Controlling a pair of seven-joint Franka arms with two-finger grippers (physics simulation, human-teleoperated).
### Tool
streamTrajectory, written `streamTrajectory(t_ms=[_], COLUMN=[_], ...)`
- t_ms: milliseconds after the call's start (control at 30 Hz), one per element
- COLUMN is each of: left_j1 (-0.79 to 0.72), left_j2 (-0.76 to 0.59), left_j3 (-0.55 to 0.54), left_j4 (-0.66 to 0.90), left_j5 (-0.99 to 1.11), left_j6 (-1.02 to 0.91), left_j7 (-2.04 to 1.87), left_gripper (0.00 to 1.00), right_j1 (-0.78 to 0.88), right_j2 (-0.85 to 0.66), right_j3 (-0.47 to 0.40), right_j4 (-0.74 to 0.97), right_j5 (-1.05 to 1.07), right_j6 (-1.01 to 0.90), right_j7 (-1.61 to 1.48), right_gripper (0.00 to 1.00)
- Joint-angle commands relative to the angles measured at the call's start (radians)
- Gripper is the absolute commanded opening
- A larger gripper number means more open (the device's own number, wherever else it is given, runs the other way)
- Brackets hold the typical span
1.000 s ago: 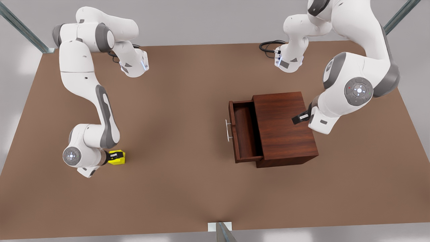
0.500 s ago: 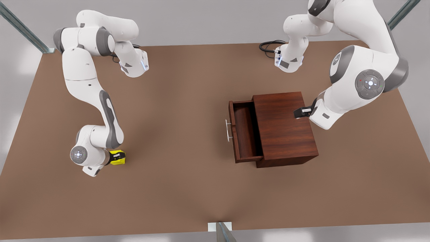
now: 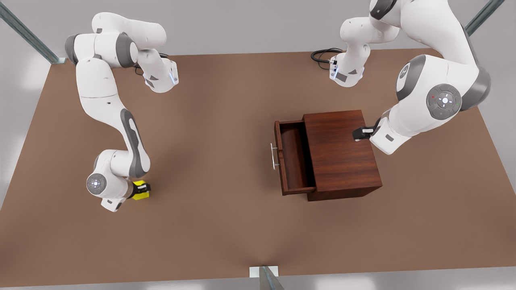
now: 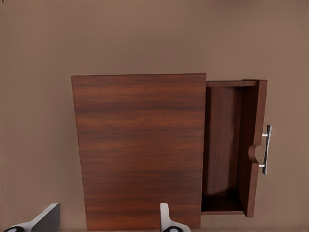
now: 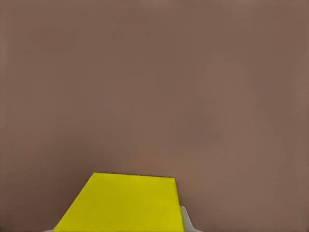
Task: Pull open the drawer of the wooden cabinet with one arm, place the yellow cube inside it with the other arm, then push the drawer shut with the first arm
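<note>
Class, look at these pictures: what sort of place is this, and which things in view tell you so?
Probably a simulated robot test bench, not a home: a bare brown table, metal frame struts at its edges, and just a wooden cabinet and a yellow cube.

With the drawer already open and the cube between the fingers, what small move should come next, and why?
Probably lift the right tool a little. It sits around the yellow cube, which seems to rest on the table. The drawer stands open and the left tool waits over the wooden cabinet.
</note>
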Motion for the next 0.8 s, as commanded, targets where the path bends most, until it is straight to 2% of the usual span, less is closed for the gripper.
streamTrajectory(t_ms=[0,100,167,367,467,667,767], left_j1=[0.0,0.0,0.0,0.0,0.0,-0.001,0.0], left_j2=[-0.001,-0.001,-0.001,-0.001,-0.001,-0.001,-0.001], left_j3=[-0.001,-0.001,-0.001,-0.001,-0.001,-0.001,-0.001], left_j4=[0.001,0.001,-0.001,0.001,-0.001,-0.001,-0.001], left_j5=[0.001,0.001,-0.001,-0.001,-0.001,-0.001,-0.001], left_j6=[0.001,0.001,0.001,0.001,0.001,0.002,0.002], left_j7=[0.07,0.07,0.07,0.07,0.07,0.07,0.07], left_gripper=[1.0,1.0,1.0,1.0,1.0,1.0,1.0], right_j1=[0.001,0.001,0.031,0.37,0.472,0.646,0.695], right_j2=[-0.03,-0.079,-0.078,-0.065,-0.007,0.044,0.088], right_j3=[0.025,0.134,0.185,0.189,0.188,0.177,0.186], right_j4=[0.007,0.103,0.151,0.359,0.504,0.614,0.662], right_j5=[0.011,0.01,0.002,-0.061,-0.063,-0.09,-0.09], right_j6=[-0.022,-0.19,-0.195,-0.223,-0.207,-0.106,-0.059], right_j7=[-0.03,-0.117,-0.237,-0.478,-0.671,-0.872,-0.878], right_gripper=[0.57,0.57,0.57,0.57,0.57,0.57,0.57])
